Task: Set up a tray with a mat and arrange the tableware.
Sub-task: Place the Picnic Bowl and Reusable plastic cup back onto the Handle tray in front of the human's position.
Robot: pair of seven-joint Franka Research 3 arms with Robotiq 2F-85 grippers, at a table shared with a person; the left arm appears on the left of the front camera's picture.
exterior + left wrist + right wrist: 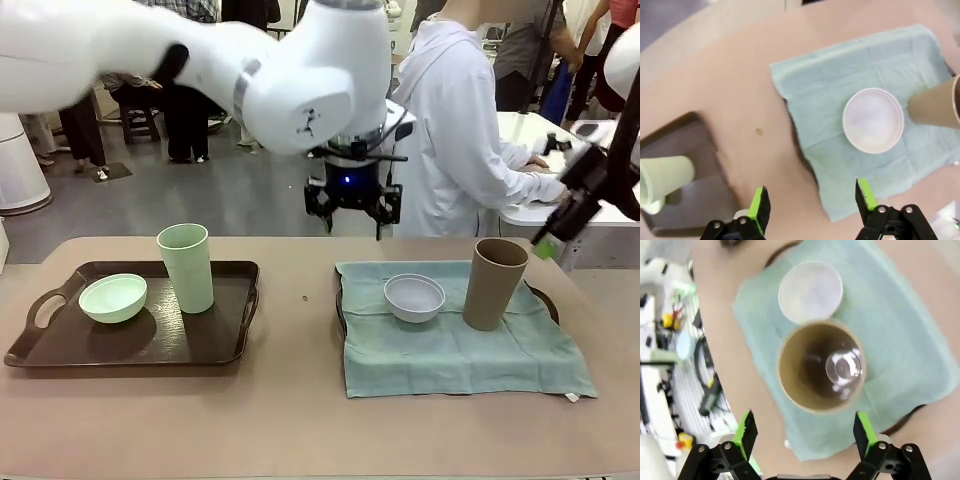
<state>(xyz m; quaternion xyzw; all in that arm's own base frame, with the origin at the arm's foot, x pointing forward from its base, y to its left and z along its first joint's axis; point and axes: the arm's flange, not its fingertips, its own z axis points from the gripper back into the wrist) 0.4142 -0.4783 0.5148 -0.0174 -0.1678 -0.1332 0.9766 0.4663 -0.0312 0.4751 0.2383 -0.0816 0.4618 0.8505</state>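
Teal mat [450, 350]: lay spread over the right-hand dark tray [547, 297] (only bits of its rim peeked out), slightly rumpled.
Small white bowl [414, 296]: sat upright on the mat, toward its far left part.
Tall brown cup [494, 283]: stood upright on the mat, just beside the white bowl, on its right.
Pale green bowl [113, 297]: rested in the left half of the bare left tray [180, 340].
Tall pale green cup [187, 267]: stood upright on that tray, just right of the green bowl.
Left gripper [355, 215]: hung above the table's [300, 420] far side, between the trays; fingers spread, nothing between them.
Right gripper [802, 432]: hovered high to the right of the brown cup, looking into its mouth; fingers wide apart, empty.
Person [450, 120]: stood at the far side in a white top.
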